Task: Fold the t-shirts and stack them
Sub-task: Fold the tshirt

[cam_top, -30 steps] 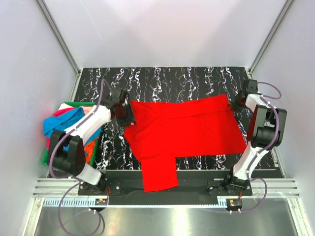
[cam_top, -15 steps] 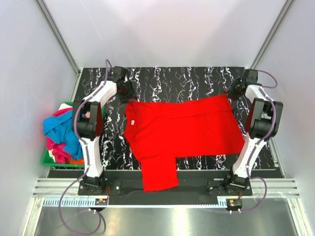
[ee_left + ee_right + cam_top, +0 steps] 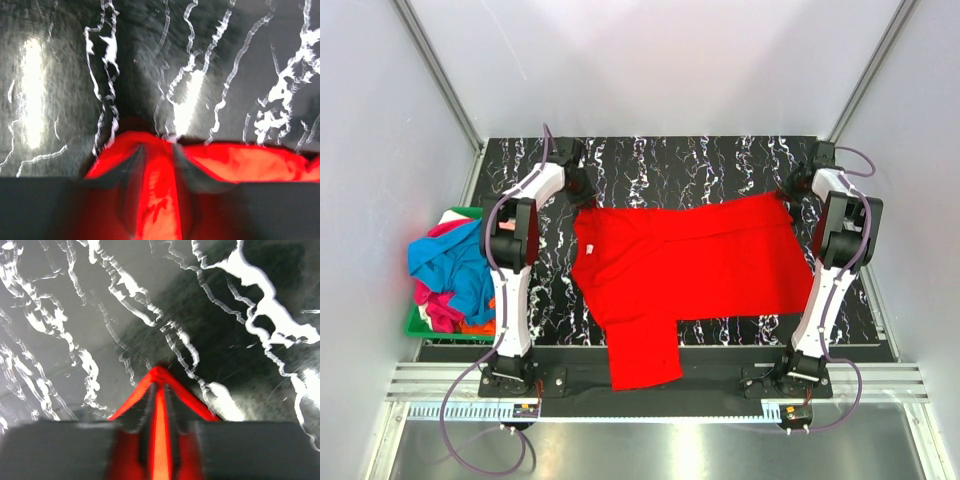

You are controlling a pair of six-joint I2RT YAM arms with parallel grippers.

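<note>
Here we are with the red t-shirt (image 3: pixel 690 265) spread wide across the black marbled table (image 3: pixel 700 160), mostly flat, with one flap running down past the table's near edge between the two arm bases. Both arms are stretched right out to the far side! The left gripper (image 3: pixel 582 192) sits at the shirt's far left corner. The right gripper (image 3: pixel 792 190) is at the far right corner, and the shirt's far edge runs between the two. Look at the left wrist view: a ridge of red cloth is bunched up between the dark fingers (image 3: pixel 131 167), jaws narrow and pinching the fabric, with the marbled top just beyond. Same story on the right wrist view, blurry as it is: a thin red peak of cloth is squeezed between the fingers (image 3: pixel 136 412), so that pincer is narrow too and holding the shirt's corner. Off to the left, on the table, a green basket (image 3: pixel 418 325) carries a heap of other t-shirts (image 3: pixel 445 260), blue on top with pink and orange lower down, all crumpled together and apart from the red one
</note>
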